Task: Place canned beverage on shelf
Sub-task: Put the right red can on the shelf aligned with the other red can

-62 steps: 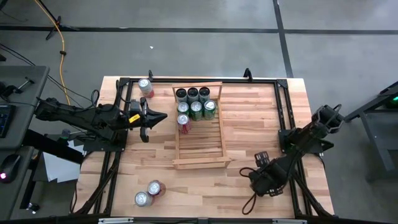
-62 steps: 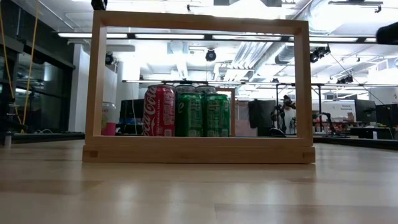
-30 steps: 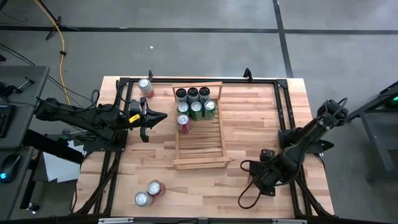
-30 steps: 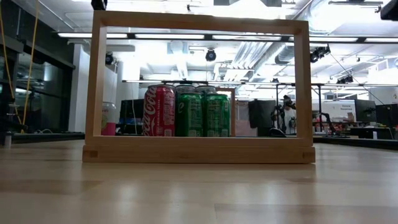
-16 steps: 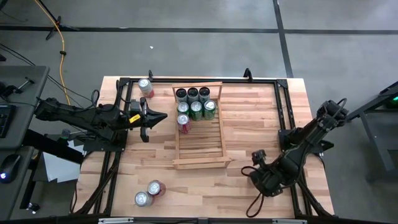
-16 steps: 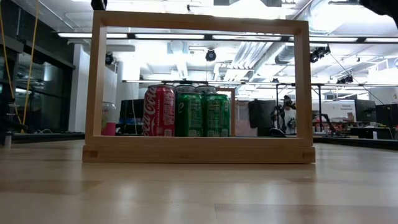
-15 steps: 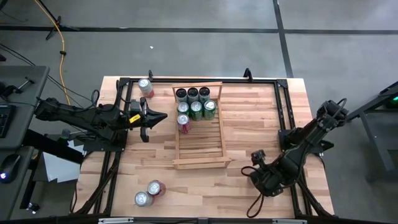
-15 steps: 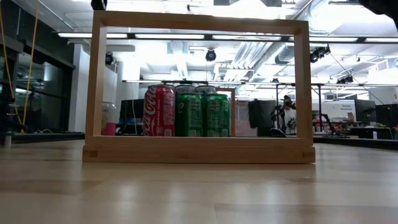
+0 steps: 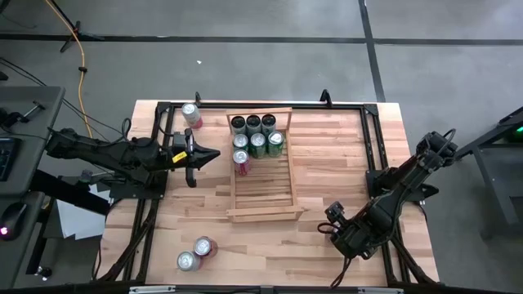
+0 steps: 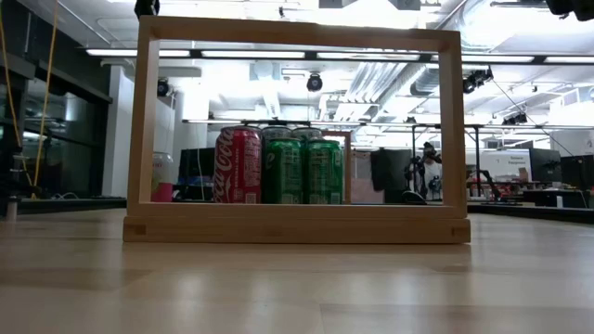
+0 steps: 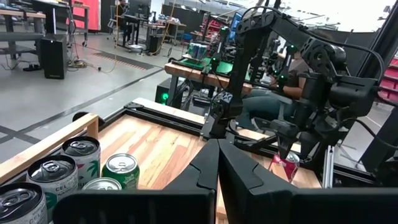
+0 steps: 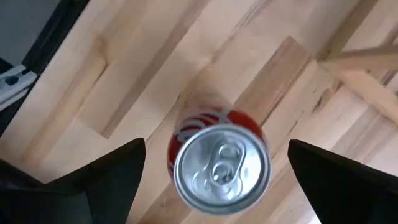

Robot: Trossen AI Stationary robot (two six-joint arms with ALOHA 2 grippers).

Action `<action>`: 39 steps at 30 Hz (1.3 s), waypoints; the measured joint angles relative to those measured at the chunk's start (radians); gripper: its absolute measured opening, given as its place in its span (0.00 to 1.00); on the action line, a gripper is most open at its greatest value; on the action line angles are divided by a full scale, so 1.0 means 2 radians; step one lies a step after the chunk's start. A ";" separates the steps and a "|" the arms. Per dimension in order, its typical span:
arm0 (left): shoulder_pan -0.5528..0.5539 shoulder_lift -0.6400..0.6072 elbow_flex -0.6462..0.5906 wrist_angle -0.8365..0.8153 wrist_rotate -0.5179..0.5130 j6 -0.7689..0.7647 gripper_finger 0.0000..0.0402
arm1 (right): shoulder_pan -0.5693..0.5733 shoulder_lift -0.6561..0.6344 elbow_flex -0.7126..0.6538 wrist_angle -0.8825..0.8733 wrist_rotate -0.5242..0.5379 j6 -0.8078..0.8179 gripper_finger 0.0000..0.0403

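Note:
A red canned beverage [image 12: 221, 163] stands upright on the tabletop near the table's right front; the left wrist view shows it too [image 11: 287, 167]. My right gripper [image 12: 217, 144] hangs above it, open and pointing down, one finger on either side and clear of it. In the high view the gripper [image 9: 350, 234] hides that can. The shelf [image 9: 265, 192] lies mid-table with several cans in its far part, among them a red can [image 9: 242, 161]. My left gripper [image 9: 214, 153] waits shut and level, left of the shelf.
A loose can [image 9: 191, 114] stands at the far left. Two more cans [image 9: 196, 253] stand near the front left. Black frame rails [image 9: 372, 147] run along the table's sides. Bare wood lies between the shelf and my right gripper. In the low view the shelf's end frame [image 10: 297, 223] stands across the table.
My right gripper has rolled about the line it points along while staying over the red can, and its cable loop has swung round with it. The fingers have stayed open. The can and the shelf have not moved.

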 joint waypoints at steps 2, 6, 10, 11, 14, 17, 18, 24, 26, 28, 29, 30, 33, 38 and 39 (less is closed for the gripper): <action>0.000 0.000 0.000 0.000 0.000 0.000 0.00 | 0.000 0.000 0.000 0.007 0.000 -0.007 0.94; 0.000 0.000 0.000 0.000 0.000 0.000 0.00 | 0.000 0.011 0.000 0.007 0.000 -0.011 0.94; 0.000 0.000 0.000 -0.001 0.000 0.000 0.00 | 0.000 0.035 0.000 0.009 -0.002 -0.016 0.94; 0.000 0.000 0.000 -0.001 0.000 0.000 0.00 | 0.000 0.041 0.000 0.009 -0.002 -0.020 0.94; 0.000 0.000 0.000 -0.001 0.000 0.000 0.00 | 0.000 0.056 0.000 0.008 -0.002 -0.021 0.94; 0.000 0.000 0.000 -0.001 0.000 0.000 0.00 | 0.000 0.067 0.000 0.009 -0.002 -0.021 0.94; 0.000 0.000 0.000 -0.001 0.000 0.000 0.00 | 0.000 0.069 0.000 0.010 -0.002 -0.021 0.94; 0.000 0.000 0.000 -0.001 0.000 0.001 0.00 | 0.000 0.071 0.000 0.011 -0.001 -0.021 0.88; 0.000 0.000 0.000 -0.001 0.000 0.001 0.00 | 0.000 0.071 0.000 0.011 0.002 -0.022 0.84; 0.000 0.000 0.000 -0.001 0.000 0.001 0.00 | 0.000 0.071 0.000 0.011 0.003 -0.025 0.78; 0.000 0.000 0.000 -0.001 0.000 0.001 0.00 | 0.000 0.071 0.000 0.011 0.003 -0.025 0.75; 0.000 0.000 0.000 -0.001 0.000 0.000 0.00 | 0.000 0.070 0.000 0.010 0.003 -0.022 0.72; 0.000 0.000 0.000 -0.001 0.001 0.000 0.00 | 0.000 0.071 0.009 -0.010 0.001 -0.011 0.69; 0.000 0.000 0.000 -0.001 0.001 0.001 0.00 | -0.018 0.071 0.076 -0.097 -0.028 0.068 0.69; 0.000 0.000 0.000 -0.001 0.001 0.001 0.00 | -0.024 0.071 0.098 -0.122 -0.034 0.085 0.69</action>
